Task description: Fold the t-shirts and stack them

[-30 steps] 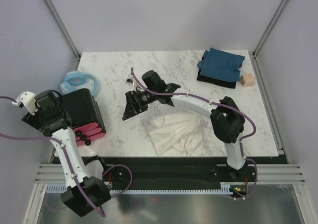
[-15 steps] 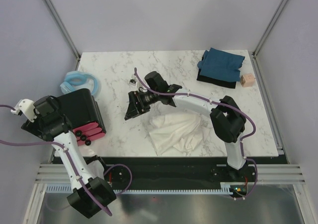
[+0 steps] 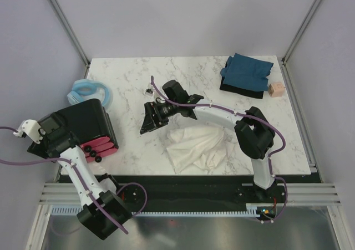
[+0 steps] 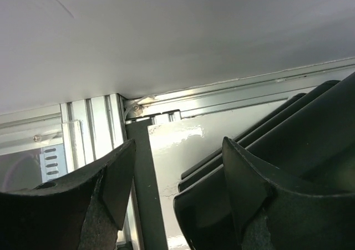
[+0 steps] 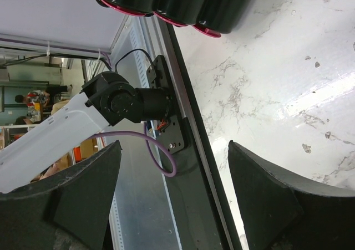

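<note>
Both tools released, nothing held.
The right tool (image 3: 147, 118) hangs spread just beyond the crumpled cream-white shirt (image 3: 194, 147) at the desk's (image 3: 127, 78) near middle, while the left tool (image 4: 177, 156) gapes beside the black box (image 3: 91, 122). The cloth looks light and limp, best pinched at a hem corner. The teal shirt (image 3: 247, 70) lies folded far right. The box's pink drawers seem shut, contents hidden.
</note>
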{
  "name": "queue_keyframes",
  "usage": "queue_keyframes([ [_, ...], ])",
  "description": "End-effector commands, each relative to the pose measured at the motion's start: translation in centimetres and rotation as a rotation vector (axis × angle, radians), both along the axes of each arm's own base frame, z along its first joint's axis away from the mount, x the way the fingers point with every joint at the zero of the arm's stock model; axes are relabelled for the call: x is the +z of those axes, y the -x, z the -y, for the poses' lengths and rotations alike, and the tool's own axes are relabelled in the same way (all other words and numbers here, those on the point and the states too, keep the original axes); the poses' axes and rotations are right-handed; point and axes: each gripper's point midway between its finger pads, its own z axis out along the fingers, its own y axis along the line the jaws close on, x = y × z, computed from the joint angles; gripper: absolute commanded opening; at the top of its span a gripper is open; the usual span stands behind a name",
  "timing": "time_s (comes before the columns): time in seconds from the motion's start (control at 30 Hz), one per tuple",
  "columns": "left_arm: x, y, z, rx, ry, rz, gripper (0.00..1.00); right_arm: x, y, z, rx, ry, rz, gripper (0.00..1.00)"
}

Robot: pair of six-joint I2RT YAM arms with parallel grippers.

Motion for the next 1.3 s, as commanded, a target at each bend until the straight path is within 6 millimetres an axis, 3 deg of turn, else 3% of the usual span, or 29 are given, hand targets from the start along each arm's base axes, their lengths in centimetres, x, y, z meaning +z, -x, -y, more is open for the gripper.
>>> queue_keyframes([
  [0.0,-2.1,-0.9,0.9,-0.003,0.103,0.056,0.71,3.5,-0.4,0.0,0.006,-0.082,0.074,0.85],
  [0.1,-4.5,-2.6,2.0,-0.093,0.186,0.087,0.71,3.7,-0.8,-0.1,0.003,-0.086,0.073,0.86],
  [0.23,-6.2,-4.2,4.0,-0.155,0.304,0.152,0.64,3.9,-1.3,-0.1,-0.004,-0.09,0.075,0.85],
  [0.53,-7.0,-5.1,5.2,-0.127,0.462,0.136,0.56,4.6,-2.7,-0.2,-0.019,-0.103,0.085,0.85],
  [0.7,-5.4,-5.2,5.0,-0.115,0.41,0.16,0.56,4.3,-2.8,0.1,-0.024,-0.098,0.087,0.85],
  [0.83,-4.6,-5.3,4.8,-0.103,0.376,0.168,0.55,2.9,-2.9,0.4,-0.038,-0.067,0.069,0.85],
  [1.0,-4.1,-7.6,6.0,-0.156,0.348,0.149,0.55,0.7,-3.4,0.9,-0.088,0.001,0.07,0.85],
  [1.07,-4.3,-8.6,6.3,-0.16,0.358,0.148,0.55,-0.1,-4.4,0.6,-0.12,0.038,0.085,0.85],
  [1.1,-4.4,-9.0,6.3,-0.153,0.36,0.151,0.55,-1.7,-4.6,0.5,-0.12,0.075,0.074,0.84],
  [1.13,-4.8,-9.7,6.7,-0.171,0.367,0.132,0.55,-1.3,-5.4,0.1,-0.13,0.07,0.092,0.83],
  [1.17,-4.3,-10.2,6.8,-0.183,0.358,0.132,0.55,-2.6,-5.9,-0.3,-0.14,0.094,0.09,0.83],
  [1.23,-4.1,-11.0,7.2,-0.206,0.338,0.114,0.56,-2.2,-7.1,-1.2,-0.147,0.078,0.118,0.84],
  [1.27,-3.8,-11.1,7.0,-0.204,0.329,0.114,0.56,-3.0,-7.7,-1.4,-0.161,0.092,0.119,0.84],
])
